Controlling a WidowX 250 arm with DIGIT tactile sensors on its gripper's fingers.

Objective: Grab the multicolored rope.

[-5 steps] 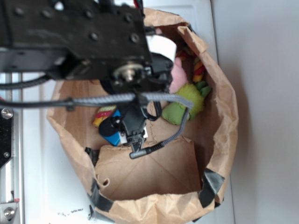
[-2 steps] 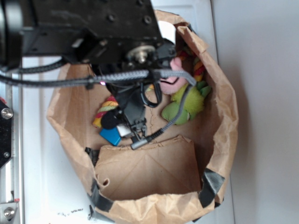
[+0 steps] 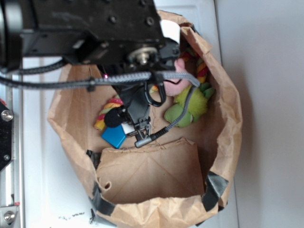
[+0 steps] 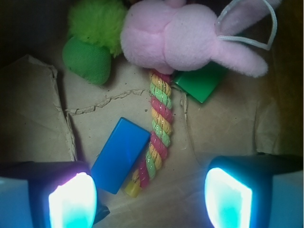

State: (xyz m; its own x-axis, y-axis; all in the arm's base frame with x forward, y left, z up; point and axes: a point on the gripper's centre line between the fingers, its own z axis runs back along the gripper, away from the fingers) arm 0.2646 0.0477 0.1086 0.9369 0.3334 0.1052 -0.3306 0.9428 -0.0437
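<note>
The multicolored rope (image 4: 159,128), twisted in yellow, pink-red and light green, lies on the bag floor. It runs from under a pink plush bunny (image 4: 185,35) down to a yellow end by a blue block (image 4: 119,154). My gripper (image 4: 149,199) is open and hovers just short of that rope end, its glowing pads (image 4: 71,202) wide apart with nothing between them. In the exterior view the gripper (image 3: 124,124) hangs inside the brown paper bag (image 3: 228,118) beside the rope (image 3: 107,110), and the arm hides most of the rope.
A fuzzy green plush (image 4: 92,42) and a green block (image 4: 202,83) lie near the bunny. The blue block (image 3: 114,137) touches the rope's left side. A grey braided cable (image 3: 123,78) crosses above the bag. A folded paper flap (image 3: 152,171) covers the bag's near floor.
In the exterior view the arm has shifted right and up since a second ago, uncovering more of the rope's left end. The gripper stays open over the rope and blue block.
</note>
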